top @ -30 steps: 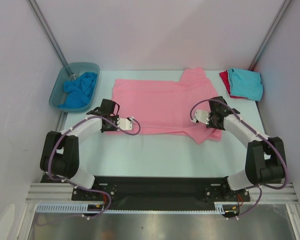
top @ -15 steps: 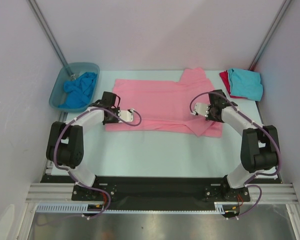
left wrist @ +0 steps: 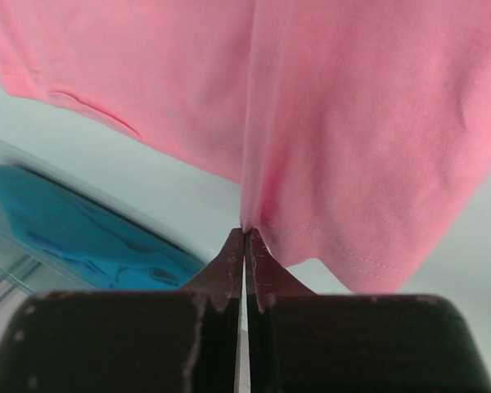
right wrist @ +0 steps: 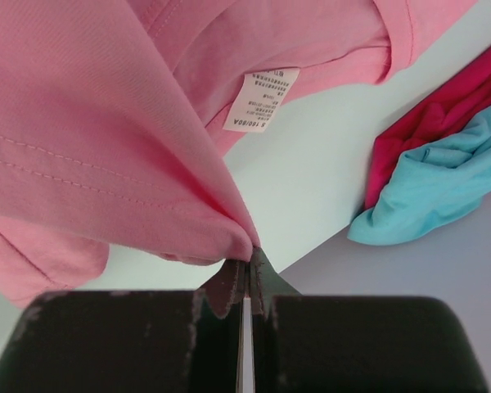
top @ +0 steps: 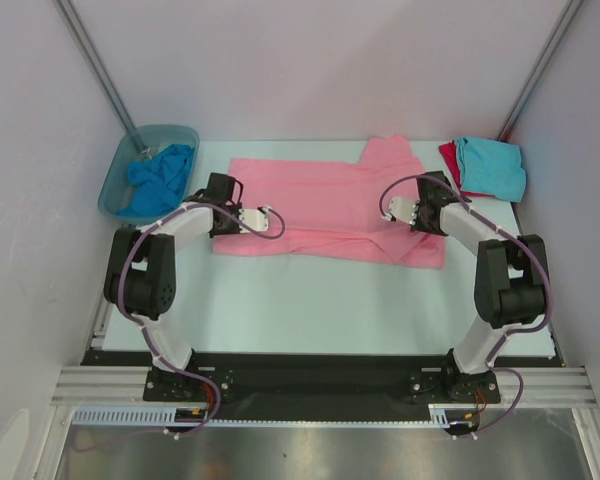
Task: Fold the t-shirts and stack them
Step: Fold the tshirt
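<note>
Pale tabletop (top: 310,290), boxed in by plain white walls, carries everything in view. The left claw (left wrist: 245,233) is pinched fully together on a fold of the pink t-shirt (top: 320,200), the cloth gathering into a crease right at its tips. The right claw (right wrist: 247,254) is likewise clamped tight, gripping a stitched hem of the same shirt, with the fabric draping away from its tips to the left; a white care label (right wrist: 264,98) shows on the cloth just beyond. The pink t-shirt lies spread across the middle of the table between the two arms, its near edge doubled over and one sleeve reaching toward the back wall.

Further out, at the far left corner, stands a translucent grey-blue tub (top: 115,185) holding a single crumpled blue t-shirt (top: 160,180) (nothing else can be made out inside it). At the far right corner, well apart from the tub, a folded turquoise t-shirt (top: 492,165) rests on a red t-shirt (top: 448,158), whose edge shows along the left side.
</note>
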You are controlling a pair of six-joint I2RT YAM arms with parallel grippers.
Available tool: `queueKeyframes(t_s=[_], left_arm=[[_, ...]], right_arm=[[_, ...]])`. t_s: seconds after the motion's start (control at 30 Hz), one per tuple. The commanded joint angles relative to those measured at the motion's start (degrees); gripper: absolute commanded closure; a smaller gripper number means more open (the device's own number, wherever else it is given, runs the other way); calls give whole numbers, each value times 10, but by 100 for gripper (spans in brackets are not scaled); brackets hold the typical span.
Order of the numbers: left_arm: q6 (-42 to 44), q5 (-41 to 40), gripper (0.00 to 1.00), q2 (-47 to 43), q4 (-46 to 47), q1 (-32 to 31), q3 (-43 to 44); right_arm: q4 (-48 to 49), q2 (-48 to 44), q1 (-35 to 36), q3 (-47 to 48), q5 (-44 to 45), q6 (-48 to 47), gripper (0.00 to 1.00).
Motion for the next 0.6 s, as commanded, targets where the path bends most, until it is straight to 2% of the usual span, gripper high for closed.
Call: queueKeyframes(t_s=[0.0, 0.57], left_arm=[[-2, -5, 100, 13, 28, 10, 35], [0, -9, 100, 59, 48, 11, 85]], right_arm=[[24, 16, -7, 30, 9, -9, 100], [63, 71, -14, 74, 18, -13, 100]])
